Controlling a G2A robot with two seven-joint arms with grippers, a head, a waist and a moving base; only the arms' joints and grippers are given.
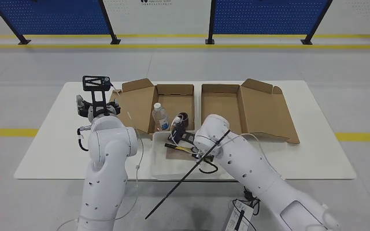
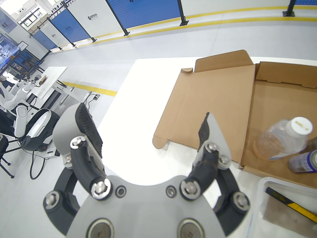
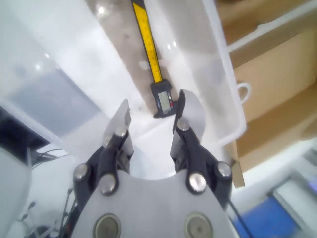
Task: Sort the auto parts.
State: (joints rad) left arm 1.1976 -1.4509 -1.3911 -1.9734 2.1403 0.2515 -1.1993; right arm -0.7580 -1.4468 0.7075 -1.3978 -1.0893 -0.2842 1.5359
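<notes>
Jaws of my right gripper (image 3: pixel 153 100) stand released. I find the caliper (image 3: pixel 148 50) flat in the tray (image 3: pixel 232 95), display head just ahead of them, by the end wall. Left gripper (image 2: pixel 144 112) likewise released, over the bench (image 2: pixel 138 82).

White tabletop (image 1: pixel 52 144), rectangular. Two open cardboard boxes sit side by side at its far middle with a narrow gap between them: left box (image 1: pixel 173 98) and right box (image 1: pixel 222 107). Each lid is opened outward, away from the other box. Clear plastic bin (image 1: pixel 155 157) at near edge, centre, just in front of left box. Cannot tell whether they touch.
</notes>
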